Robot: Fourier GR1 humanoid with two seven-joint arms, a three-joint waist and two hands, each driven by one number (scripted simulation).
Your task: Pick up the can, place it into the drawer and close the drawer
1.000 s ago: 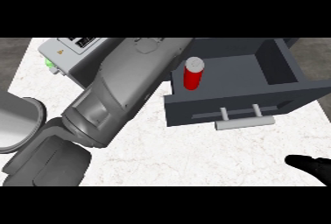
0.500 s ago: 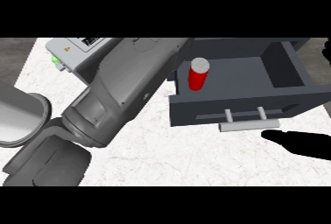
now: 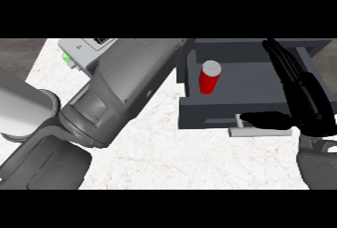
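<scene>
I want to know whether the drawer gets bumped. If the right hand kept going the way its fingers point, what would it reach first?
Probably the drawer's back wall or the cabinet behind it: the right hand points up over its right side, well clear of the can. Depth is unclear.

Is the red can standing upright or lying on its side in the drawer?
Upright. The can stands inside the open drawer: its round pale top faces up, with the red body below it.

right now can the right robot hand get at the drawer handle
Probably yes: the right robot hand is already at the drawer front, its thumb lying over the handle, and nothing sits between them.
</scene>
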